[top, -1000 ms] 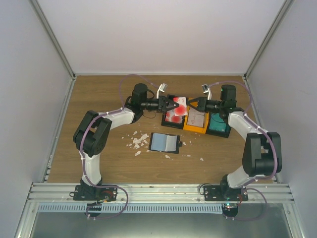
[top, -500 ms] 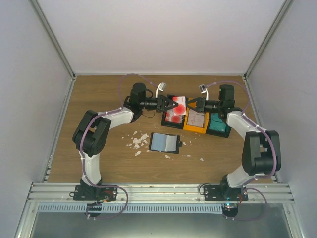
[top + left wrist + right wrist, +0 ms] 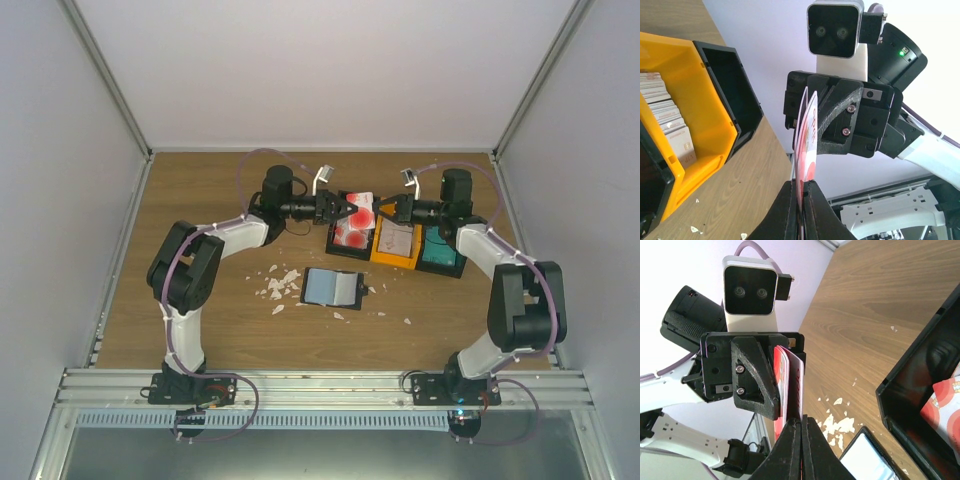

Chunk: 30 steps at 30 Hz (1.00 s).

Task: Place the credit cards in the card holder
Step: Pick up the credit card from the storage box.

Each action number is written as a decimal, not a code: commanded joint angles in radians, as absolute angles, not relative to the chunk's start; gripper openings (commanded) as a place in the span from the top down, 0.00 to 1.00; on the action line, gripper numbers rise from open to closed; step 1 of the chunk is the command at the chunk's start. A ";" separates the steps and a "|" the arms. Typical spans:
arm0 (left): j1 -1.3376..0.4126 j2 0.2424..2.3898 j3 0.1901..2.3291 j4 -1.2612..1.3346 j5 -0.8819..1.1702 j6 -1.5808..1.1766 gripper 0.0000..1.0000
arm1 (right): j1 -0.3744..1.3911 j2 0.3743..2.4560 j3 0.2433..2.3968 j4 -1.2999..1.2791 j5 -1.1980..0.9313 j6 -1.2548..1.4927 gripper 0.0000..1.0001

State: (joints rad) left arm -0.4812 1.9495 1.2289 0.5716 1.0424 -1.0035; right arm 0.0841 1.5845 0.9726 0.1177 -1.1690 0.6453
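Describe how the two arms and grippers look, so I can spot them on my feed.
Both the left arm and right arm have white tubular links between bulky black joint housings, each trailed by a looping lilac cable. The left gripper and right gripper are matt black angular plastic with screws, each topped by a pale grey two-lens camera box.

The left arm (image 3: 190,272) and right arm (image 3: 522,300) both reach to the far middle, elbows bent outward and forearms turned inward, wrists level and facing tip to tip. The left gripper (image 3: 350,210) and right gripper (image 3: 386,209) each pinch opposite edges of one thin stack of red-and-white credit cards (image 3: 808,135).
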 commanded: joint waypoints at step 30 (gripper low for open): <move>-0.451 2.163 1.480 0.091 0.769 -0.730 0.84 | 0.036 1.693 1.134 -0.073 -0.854 0.512 0.99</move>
State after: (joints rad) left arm -0.4240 2.1574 1.4223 0.1940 0.8505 -0.8314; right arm 0.0235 1.7752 1.1351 -0.0311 -0.9245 0.5720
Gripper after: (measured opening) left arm 0.130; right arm 0.016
